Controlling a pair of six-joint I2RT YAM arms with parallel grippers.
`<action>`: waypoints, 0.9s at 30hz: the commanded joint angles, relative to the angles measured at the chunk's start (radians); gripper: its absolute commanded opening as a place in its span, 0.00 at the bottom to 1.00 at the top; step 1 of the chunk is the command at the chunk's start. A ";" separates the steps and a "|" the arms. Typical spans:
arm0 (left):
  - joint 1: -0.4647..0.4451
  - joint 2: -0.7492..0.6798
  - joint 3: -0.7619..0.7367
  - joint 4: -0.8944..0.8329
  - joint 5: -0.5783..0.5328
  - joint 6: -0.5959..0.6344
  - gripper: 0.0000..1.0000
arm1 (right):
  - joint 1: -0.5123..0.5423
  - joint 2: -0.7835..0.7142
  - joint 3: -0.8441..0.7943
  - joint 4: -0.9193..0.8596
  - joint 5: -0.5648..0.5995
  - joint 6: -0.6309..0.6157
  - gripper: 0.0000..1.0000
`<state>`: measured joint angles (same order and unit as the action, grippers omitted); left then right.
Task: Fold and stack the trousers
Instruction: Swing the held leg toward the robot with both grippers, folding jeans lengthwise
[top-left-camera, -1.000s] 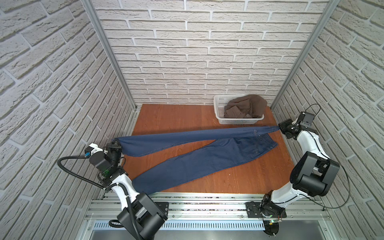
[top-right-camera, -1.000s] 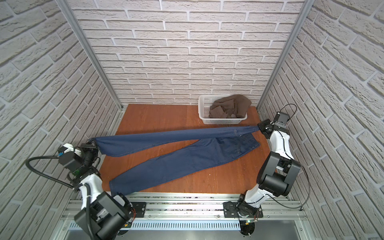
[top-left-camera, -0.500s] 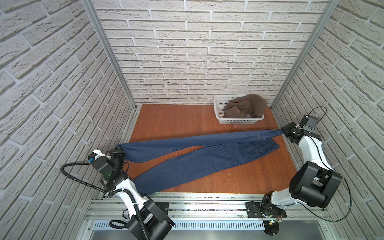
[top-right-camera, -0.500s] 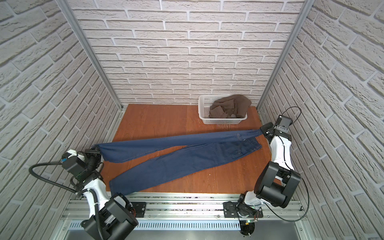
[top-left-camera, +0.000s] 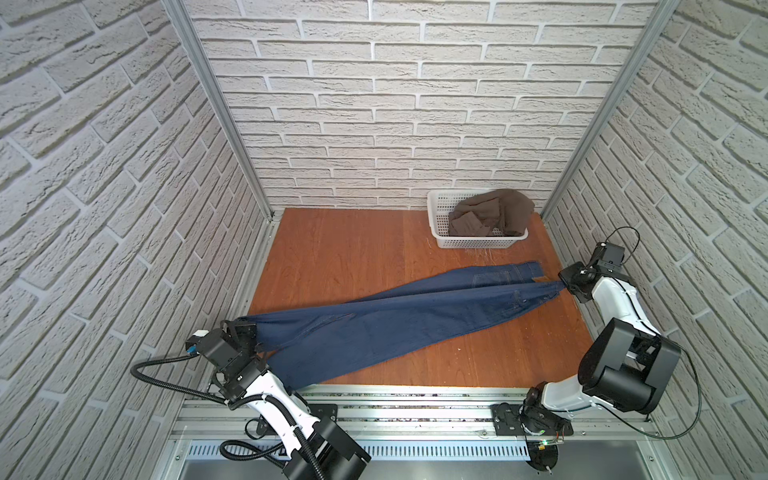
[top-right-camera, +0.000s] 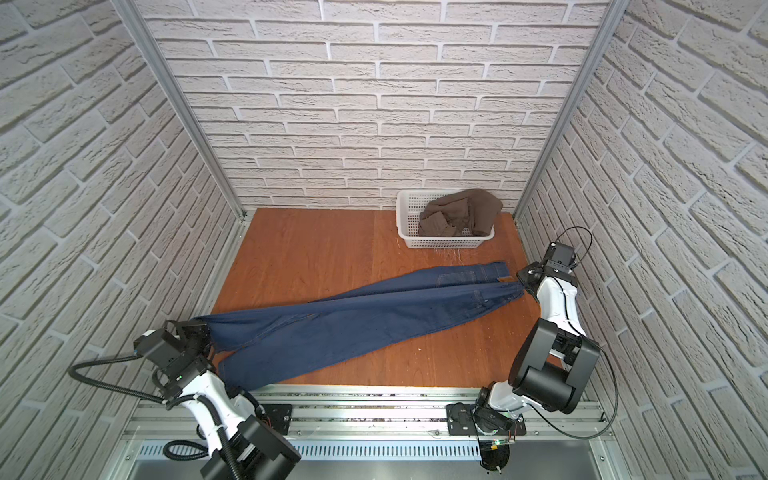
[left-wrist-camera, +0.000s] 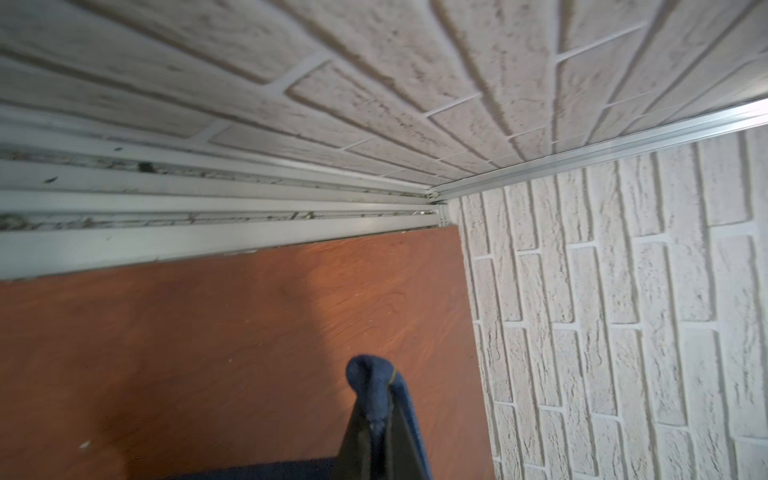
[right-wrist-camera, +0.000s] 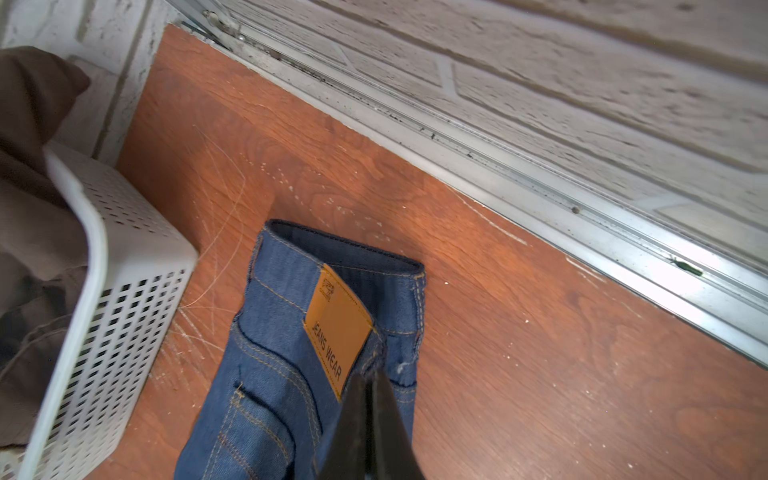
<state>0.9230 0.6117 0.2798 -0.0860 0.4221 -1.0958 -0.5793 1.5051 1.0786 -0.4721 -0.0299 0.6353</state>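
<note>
The dark blue trousers (top-left-camera: 395, 320) (top-right-camera: 353, 316) stretch slantwise over the wooden table (top-left-camera: 353, 249), waist at the right, leg ends at the front left. My left gripper (top-left-camera: 249, 332) (top-right-camera: 205, 332) is shut on one leg's hem, a bunched blue fold (left-wrist-camera: 370, 378) poking past its tips (left-wrist-camera: 376, 419). That leg lies taut over the second leg. My right gripper (top-left-camera: 566, 284) (top-right-camera: 523, 282) (right-wrist-camera: 372, 374) is shut on the waistband (right-wrist-camera: 399, 332) beside the tan patch (right-wrist-camera: 336, 328). The rest of the waist (top-left-camera: 519, 272) rests flat on the table.
A white basket (top-left-camera: 478, 242) (top-right-camera: 446, 244) (right-wrist-camera: 124, 291) with a brown garment (top-left-camera: 494, 212) (top-right-camera: 461, 212) stands at the back right, close behind the waist. Brick walls close in both sides. A metal rail (top-left-camera: 415, 399) runs along the table's front edge.
Both grippers have moved toward the front edge, carrying the taut leg with them. It now lies over the other leg instead of apart behind it.
</note>
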 joint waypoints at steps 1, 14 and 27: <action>0.029 -0.026 0.011 0.035 -0.133 0.018 0.00 | -0.033 0.032 0.022 0.074 0.151 -0.016 0.05; 0.028 -0.077 0.021 -0.083 -0.127 0.047 0.00 | -0.031 0.090 0.055 0.068 0.215 0.003 0.05; 0.028 -0.012 0.072 0.083 -0.095 -0.060 0.00 | 0.127 0.188 0.370 0.275 0.058 0.021 0.05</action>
<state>0.9264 0.5869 0.2981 -0.1848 0.4095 -1.1229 -0.4591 1.6711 1.3525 -0.4244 -0.0261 0.6617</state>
